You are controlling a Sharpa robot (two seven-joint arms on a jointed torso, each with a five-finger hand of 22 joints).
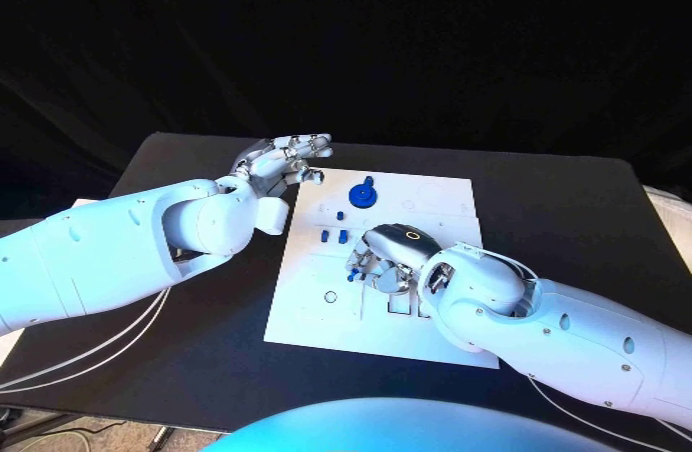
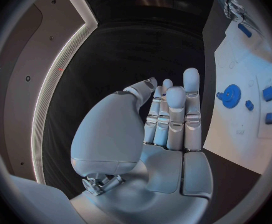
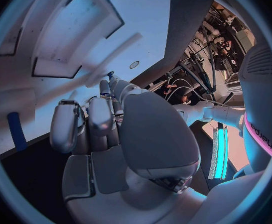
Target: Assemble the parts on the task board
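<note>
Currently your right hand (image 1: 387, 255) sits curled over the task board (image 1: 433, 197) centre, hold unclear; left hand (image 1: 283, 160) empty, fingers together, parked off-board at ten o'clock. Blue gear (image 1: 364, 194) seated at twelve.

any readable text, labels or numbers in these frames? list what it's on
White task board, head view: faint printed marks, too small to read.
White task board, left wrist view, beside the blue gear-shaped part: a small mark, blurred, unreadable.
Silver many-fingered left hand and right hand: no text visible.

Black table (image 1: 577, 212), white cables (image 1: 87, 352) hanging.
</note>
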